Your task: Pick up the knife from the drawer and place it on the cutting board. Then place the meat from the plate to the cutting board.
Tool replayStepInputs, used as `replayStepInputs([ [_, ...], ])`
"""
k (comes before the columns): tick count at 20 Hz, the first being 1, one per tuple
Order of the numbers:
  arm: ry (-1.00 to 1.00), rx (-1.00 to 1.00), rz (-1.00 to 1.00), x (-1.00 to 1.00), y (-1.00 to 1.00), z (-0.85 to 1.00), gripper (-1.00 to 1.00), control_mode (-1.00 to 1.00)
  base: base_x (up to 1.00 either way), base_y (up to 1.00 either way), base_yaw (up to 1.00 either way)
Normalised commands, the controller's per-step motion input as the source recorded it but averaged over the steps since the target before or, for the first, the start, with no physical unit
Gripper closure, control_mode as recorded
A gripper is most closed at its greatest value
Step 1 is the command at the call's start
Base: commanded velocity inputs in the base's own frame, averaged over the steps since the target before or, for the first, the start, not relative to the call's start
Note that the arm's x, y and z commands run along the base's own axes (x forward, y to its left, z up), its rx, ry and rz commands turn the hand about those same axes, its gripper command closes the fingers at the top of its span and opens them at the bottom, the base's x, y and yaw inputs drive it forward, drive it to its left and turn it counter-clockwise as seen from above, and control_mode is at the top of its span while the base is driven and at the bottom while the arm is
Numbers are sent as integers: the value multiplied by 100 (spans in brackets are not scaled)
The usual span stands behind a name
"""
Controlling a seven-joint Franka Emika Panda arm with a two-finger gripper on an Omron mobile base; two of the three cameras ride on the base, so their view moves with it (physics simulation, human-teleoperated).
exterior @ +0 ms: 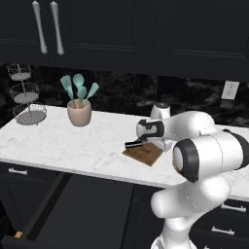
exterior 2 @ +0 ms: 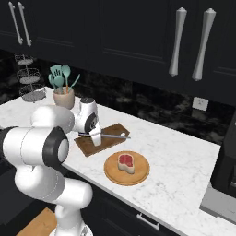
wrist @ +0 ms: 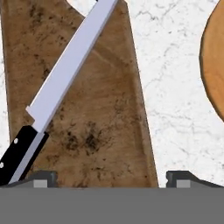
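Note:
The knife [wrist: 65, 74] lies flat on the brown cutting board [wrist: 105, 131], its black handle [exterior: 132, 144] over the board's far-left edge and its pale blade [exterior 2: 115, 136] pointing right, behind the plate. My gripper [wrist: 111, 177] hovers just above the board, open, with the knife handle beside its left fingertip [wrist: 43, 177] and nothing between the fingers. In the right base view the gripper [exterior 2: 96, 138] sits over the board [exterior 2: 108, 140]. The meat [exterior 2: 125, 161] rests on the round tan plate [exterior 2: 138, 177], right of the board. The plate's edge [wrist: 214, 65] shows at the hand view's right.
A tan crock of teal utensils [exterior: 79, 113] stands at the back left of the white marble counter [exterior: 58, 141], beside a wire tiered basket [exterior: 29, 113]. Below the counter's front edge at left, the dark drawer [exterior: 82, 209] stands pulled out. Dark upper cabinets hang above.

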Motion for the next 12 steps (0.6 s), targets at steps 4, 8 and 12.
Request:
replayStepInputs([
  [4,0,-1,18,-13,-2,44,-100,-100,0,0,0],
  [8,3,-12,35,-19,0,44,-100,-100,0,0,0],
  [12,3,-16,46,-21,-13,22,-100,-100,0,0,0],
])
